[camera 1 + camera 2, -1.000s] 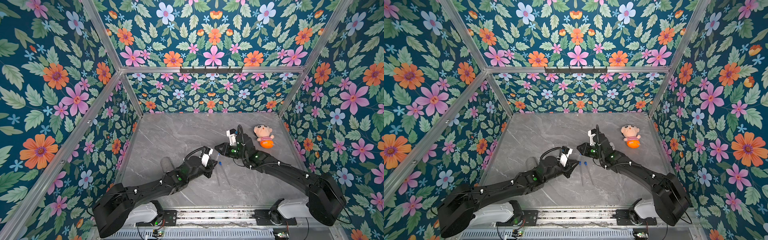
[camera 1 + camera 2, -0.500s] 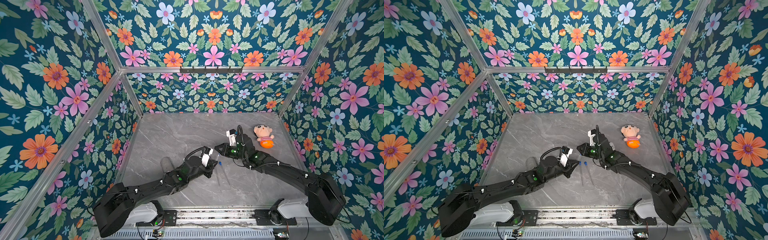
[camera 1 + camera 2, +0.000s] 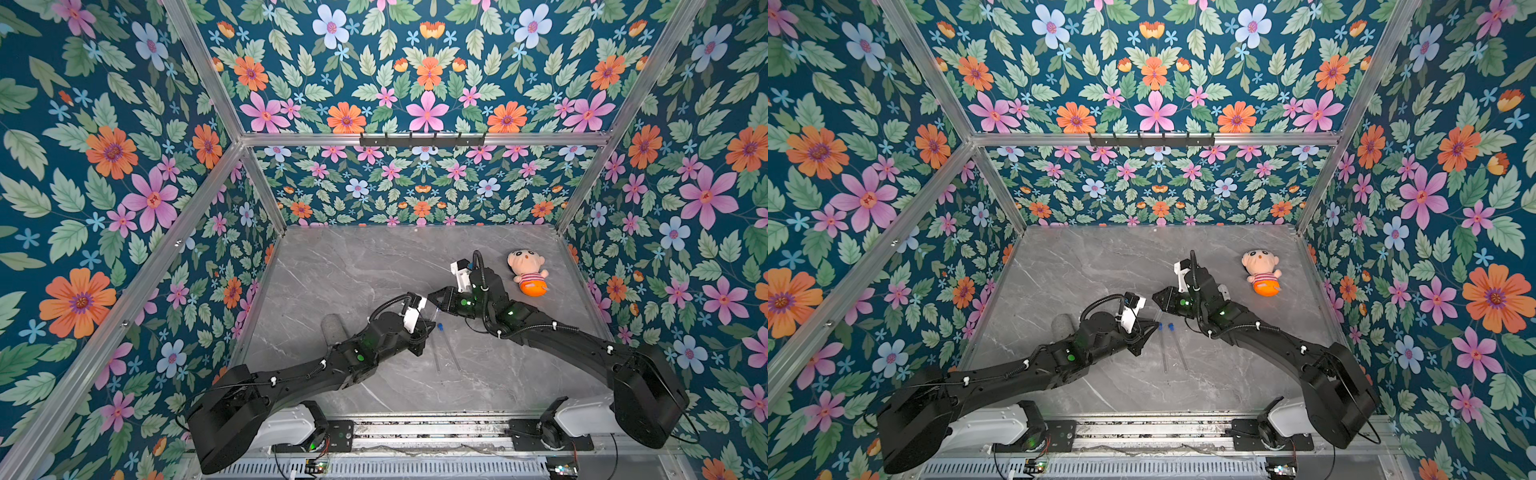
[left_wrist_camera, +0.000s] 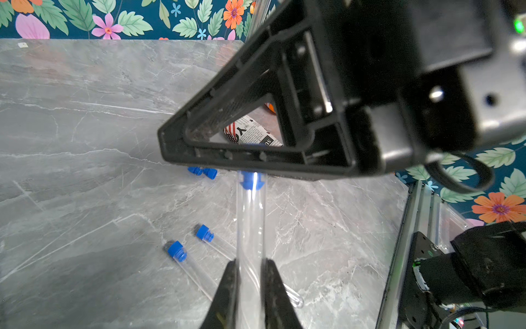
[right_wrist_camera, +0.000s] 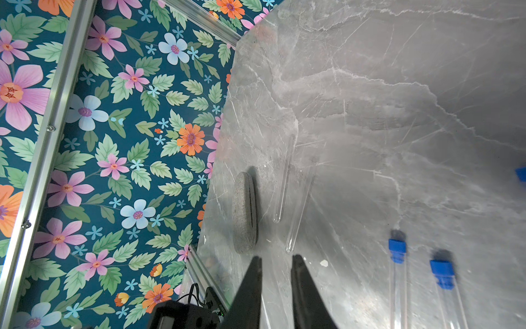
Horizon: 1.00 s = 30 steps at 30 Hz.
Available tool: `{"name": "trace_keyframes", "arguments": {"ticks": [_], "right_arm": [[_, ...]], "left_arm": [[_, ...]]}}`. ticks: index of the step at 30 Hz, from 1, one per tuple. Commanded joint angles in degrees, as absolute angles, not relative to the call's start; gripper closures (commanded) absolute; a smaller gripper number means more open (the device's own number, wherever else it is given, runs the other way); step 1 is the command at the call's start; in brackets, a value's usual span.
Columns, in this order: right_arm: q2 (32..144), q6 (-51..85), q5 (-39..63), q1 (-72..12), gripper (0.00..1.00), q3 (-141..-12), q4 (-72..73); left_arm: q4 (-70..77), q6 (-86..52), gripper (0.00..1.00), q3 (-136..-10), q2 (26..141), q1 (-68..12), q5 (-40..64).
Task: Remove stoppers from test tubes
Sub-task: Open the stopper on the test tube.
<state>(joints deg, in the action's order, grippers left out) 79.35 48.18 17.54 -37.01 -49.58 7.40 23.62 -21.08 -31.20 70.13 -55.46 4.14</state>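
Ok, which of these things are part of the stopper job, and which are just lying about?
Job: capped tube in left pincer; two more capped tubes; two bare tubes; two loose stoppers.
Lying about: plush doll; grey cylinder; newsprint-patterned can.

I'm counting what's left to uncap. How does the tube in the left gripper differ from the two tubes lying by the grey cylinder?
The held tube carries a blue stopper; the bare tubes by the cylinder have none. The held tube is clamped in the left gripper, raised off the table; the bare tubes lie flat on it, untouched. All are slim, clear tubes of like build.
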Motion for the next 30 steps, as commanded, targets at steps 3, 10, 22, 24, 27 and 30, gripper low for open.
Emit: {"name": "trace_keyframes", "arguments": {"ticks": [3, 10, 22, 24, 27, 30], "right_arm": [[79.52, 48.52, 17.49, -37.18, 0.83, -50.01, 8.70], [79.60, 47.85, 16.41, -37.46, 0.95, -50.23, 7.98], [80.59, 42.33, 9.16, -38.23, 1.00, -52.81, 1.77], [81.07, 41.77, 8.34, -38.40, 1.00, -53.15, 1.27], [81.65, 40.96, 6.76, -38.82, 1.00, -53.69, 0.13], [81.95, 40.69, 6.15, -39.03, 1.00, -53.87, -0.16]], "left_arm": [[24.96, -21.31, 0.88, -31.46, 70.31, -55.37, 4.04], [24.79, -21.36, 0.88, -31.46, 70.16, -55.33, 4.13], [21.34, -21.73, 0.88, -32.32, 68.00, -55.37, 4.49], [20.91, -21.80, 0.88, -32.34, 67.73, -55.37, 4.40], [20.44, -21.88, 0.88, -32.32, 67.24, -55.37, 4.24], [20.16, -21.88, 0.88, -32.34, 67.02, -55.37, 4.14]]}}
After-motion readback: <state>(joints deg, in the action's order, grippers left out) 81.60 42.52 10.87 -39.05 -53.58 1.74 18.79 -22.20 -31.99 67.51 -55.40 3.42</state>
